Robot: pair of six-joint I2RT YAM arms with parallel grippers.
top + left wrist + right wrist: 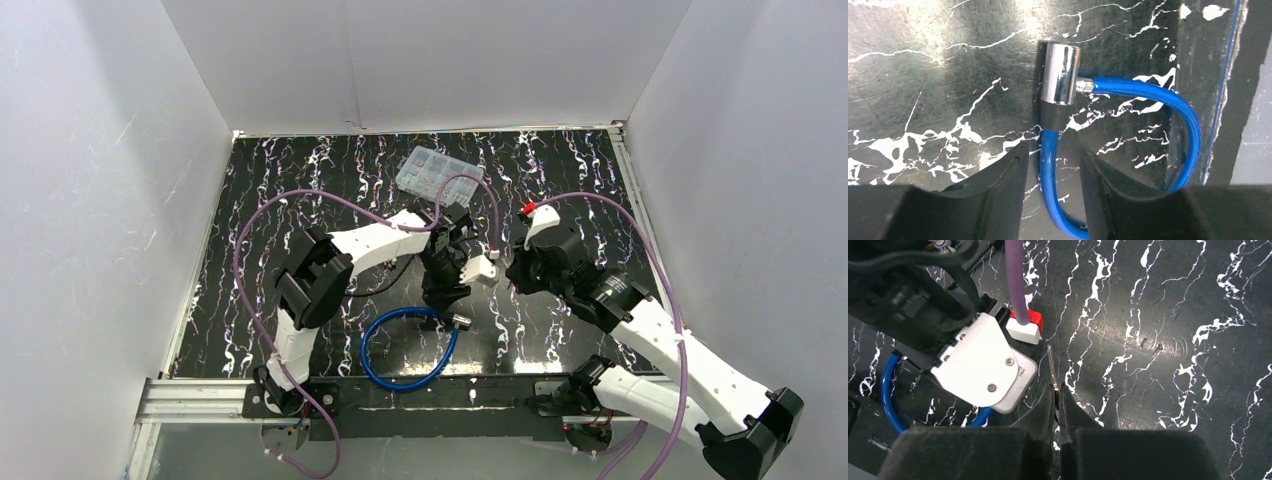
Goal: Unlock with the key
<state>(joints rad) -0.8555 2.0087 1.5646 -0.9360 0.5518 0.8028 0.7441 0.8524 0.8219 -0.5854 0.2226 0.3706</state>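
Note:
A blue cable lock (410, 350) lies looped on the black marbled table near the front edge. Its chrome cylinder (1062, 75) lies flat, with the blue cable (1050, 170) running from its black end. My left gripper (1054, 150) is open and low over the table. Its fingers (1008, 170) stand on either side of the cable, just behind the cylinder, without touching it. In the top view the left gripper (446, 292) is above the cylinder (462, 321). My right gripper (1057, 392) is shut on a thin key (1052, 367), whose blade points forward beside the left wrist.
A clear plastic compartment box (438, 172) stands at the back of the table. The left arm's white camera housing (983, 365) is close to the left of the key. Purple cables arc over both arms. White walls enclose the table.

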